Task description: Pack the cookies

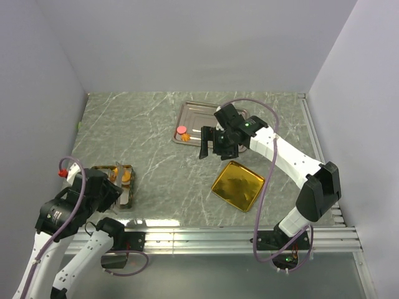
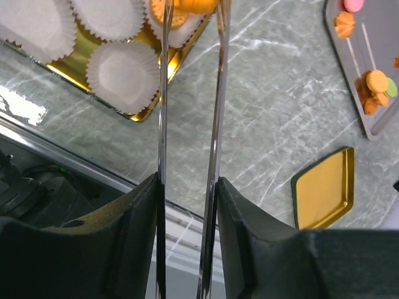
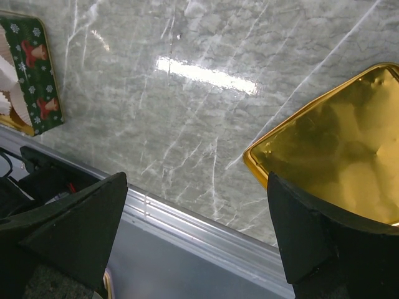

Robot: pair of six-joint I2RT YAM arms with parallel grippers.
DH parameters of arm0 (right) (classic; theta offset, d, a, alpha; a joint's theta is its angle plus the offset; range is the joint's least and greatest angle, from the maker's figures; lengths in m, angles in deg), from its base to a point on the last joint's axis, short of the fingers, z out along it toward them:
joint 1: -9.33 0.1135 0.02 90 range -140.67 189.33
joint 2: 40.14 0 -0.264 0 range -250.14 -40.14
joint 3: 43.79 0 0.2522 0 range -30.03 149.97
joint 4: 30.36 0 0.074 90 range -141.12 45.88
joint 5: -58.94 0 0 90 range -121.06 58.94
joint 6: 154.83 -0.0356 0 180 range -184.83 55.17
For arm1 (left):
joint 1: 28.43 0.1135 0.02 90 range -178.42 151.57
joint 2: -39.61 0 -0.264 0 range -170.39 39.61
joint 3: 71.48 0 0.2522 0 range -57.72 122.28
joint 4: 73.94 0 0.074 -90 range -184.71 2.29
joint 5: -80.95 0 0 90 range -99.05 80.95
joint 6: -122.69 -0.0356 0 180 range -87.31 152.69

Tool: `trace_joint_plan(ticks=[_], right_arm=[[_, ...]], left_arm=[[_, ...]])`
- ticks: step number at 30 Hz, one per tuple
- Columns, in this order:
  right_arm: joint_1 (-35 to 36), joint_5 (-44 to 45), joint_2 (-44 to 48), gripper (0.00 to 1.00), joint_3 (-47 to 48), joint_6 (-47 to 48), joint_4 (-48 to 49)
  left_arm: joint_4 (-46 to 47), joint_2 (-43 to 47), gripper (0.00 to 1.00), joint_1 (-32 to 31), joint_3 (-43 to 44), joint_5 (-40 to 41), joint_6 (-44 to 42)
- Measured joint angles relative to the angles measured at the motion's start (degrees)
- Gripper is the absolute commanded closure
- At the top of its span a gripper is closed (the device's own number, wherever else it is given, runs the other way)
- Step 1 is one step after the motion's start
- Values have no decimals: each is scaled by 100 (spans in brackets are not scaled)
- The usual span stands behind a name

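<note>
The left end effector [image 2: 191, 18] pinches an orange cookie [image 2: 194, 5] between its thin blades, right above a paper cup [image 2: 154, 28] in the gold tin [image 2: 81, 38]. The other cookies [image 2: 376, 89] (one pink, one green, several orange) lie on the silver tray [image 1: 209, 115], near the right end effector [image 1: 211, 147], which is spread wide over the table [image 3: 187, 112] beside a gold lid [image 3: 336, 156].

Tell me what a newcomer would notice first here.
The shiny gold lid lies on the grey table right of centre and stands out most. Behind it a silver tray holds loose cookies, one pink, with the open right gripper beside it. At near left, the left gripper pinches an orange cookie over a tin of white paper cups.
</note>
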Motion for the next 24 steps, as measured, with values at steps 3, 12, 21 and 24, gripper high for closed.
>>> trace_joint_plan(ticks=[3, 12, 21, 24], right_arm=[[0, 0, 26, 0, 0, 0, 9], [0, 2, 55, 0, 0, 0, 9], [31, 4, 55, 0, 0, -7, 11], [57, 9, 55, 0, 0, -33, 13]], left_arm=[[-2, 133, 55, 0, -125, 7, 39], [2, -205, 61, 0, -85, -348, -601], [4, -754, 60, 0, 140, -439, -861], [9, -1123, 59, 0, 140, -426, -887]])
